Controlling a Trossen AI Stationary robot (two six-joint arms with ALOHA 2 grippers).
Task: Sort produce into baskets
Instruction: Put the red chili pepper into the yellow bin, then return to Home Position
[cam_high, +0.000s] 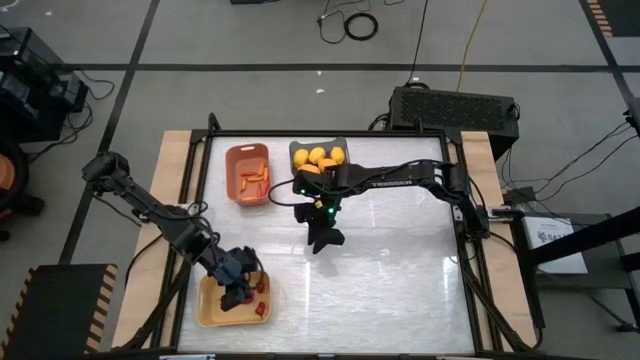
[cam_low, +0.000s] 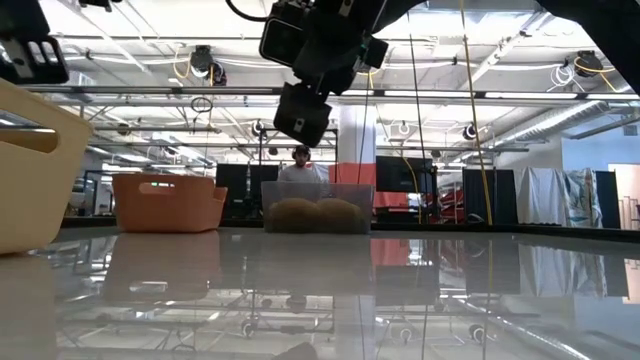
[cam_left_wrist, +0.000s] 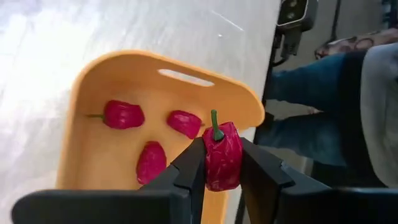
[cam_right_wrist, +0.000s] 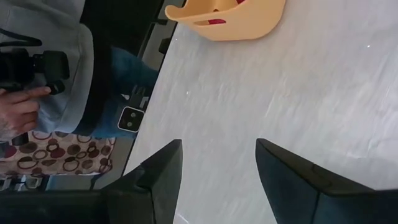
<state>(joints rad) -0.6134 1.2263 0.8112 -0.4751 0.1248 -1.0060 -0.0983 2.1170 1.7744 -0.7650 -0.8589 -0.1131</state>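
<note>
Left end effector (cam_left_wrist: 222, 163) grips 1 red pepper (cam_left_wrist: 222, 155) above the pale yellow basket (cam_left_wrist: 102, 158); next, release it. Right end effector (cam_right_wrist: 219, 163) waits half open.

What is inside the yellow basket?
Three red peppers lie in the yellow basket. The left gripper holds a fourth pepper above it, jaws shut on it. That pepper and the jaws cover part of the basket's floor, so more could hide there.
</note>
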